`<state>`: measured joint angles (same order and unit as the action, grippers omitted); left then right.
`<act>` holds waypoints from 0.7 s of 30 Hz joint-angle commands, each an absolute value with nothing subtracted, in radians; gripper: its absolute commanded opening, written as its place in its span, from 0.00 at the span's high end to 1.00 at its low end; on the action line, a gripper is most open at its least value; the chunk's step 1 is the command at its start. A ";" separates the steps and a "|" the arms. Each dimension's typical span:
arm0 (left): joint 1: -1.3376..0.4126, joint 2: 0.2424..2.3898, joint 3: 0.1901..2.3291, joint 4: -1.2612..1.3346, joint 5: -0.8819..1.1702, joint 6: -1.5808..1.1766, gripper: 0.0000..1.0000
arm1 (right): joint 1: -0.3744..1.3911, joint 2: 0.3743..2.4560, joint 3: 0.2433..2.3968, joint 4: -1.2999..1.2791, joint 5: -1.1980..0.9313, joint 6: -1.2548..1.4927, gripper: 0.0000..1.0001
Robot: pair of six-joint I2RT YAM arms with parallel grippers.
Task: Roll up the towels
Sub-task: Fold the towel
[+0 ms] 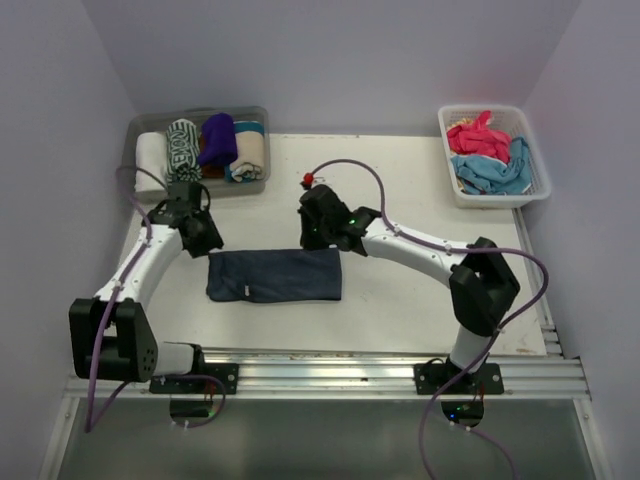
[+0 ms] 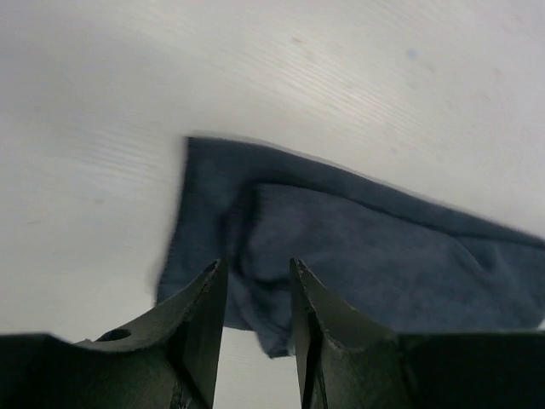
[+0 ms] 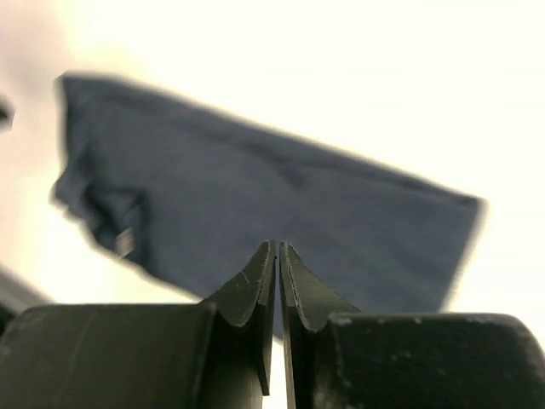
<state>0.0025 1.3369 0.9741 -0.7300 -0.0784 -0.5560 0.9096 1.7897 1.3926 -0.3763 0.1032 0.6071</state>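
The navy towel (image 1: 275,275) lies flat and unrolled on the table (image 1: 400,310), just beyond the two arm bases. It is spread as a wide strip with a small pale tag near its near-left edge.

The left claw (image 1: 208,240) hangs over the towel's far-left corner. In its wrist view the fingers (image 2: 204,315) stand apart with a clear gap. The towel's end shows below that gap, and nothing is gripped.

The right claw (image 1: 314,240) hangs over the towel's far-right corner. Its fingers (image 3: 255,290) are pressed together with only a thin slit between them, nothing is caught there, and the towel lies blurred underneath.

Farther back, beyond the towel's left end, a clear tub (image 1: 135,128) holds four rolled towels side by side:
- a white one (image 1: 152,152)
- a green-patterned one (image 1: 183,148)
- a purple one (image 1: 218,138)
- a cream-and-teal one (image 1: 247,150)

Well off past the towel's right end, a white basket (image 1: 541,175) holds a pink towel (image 1: 475,135) and a light blue towel (image 1: 495,175) in a loose heap.
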 commanded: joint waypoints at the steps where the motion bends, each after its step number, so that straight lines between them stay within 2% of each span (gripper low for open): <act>1: -0.155 1.357 0.985 -0.663 0.026 -0.537 0.62 | 0.871 1.789 1.338 -0.386 0.161 0.627 0.91; 10: -0.253 1.466 0.942 -0.614 0.228 -0.449 0.62 | 0.810 1.838 1.318 -0.420 0.138 0.638 0.93; 15: -0.255 1.531 0.917 -0.670 0.114 -0.453 0.63 | 0.808 1.894 1.344 -0.436 0.120 0.627 0.94; 21: -0.226 1.482 0.902 -0.768 -0.029 -0.471 0.63 | 0.798 1.945 1.355 -0.433 0.109 0.623 0.94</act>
<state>-0.2478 1.5311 0.9047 -0.7059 0.0685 -0.4778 0.8066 1.9339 1.3106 -0.4149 0.1291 0.6281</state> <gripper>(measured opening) 0.369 0.065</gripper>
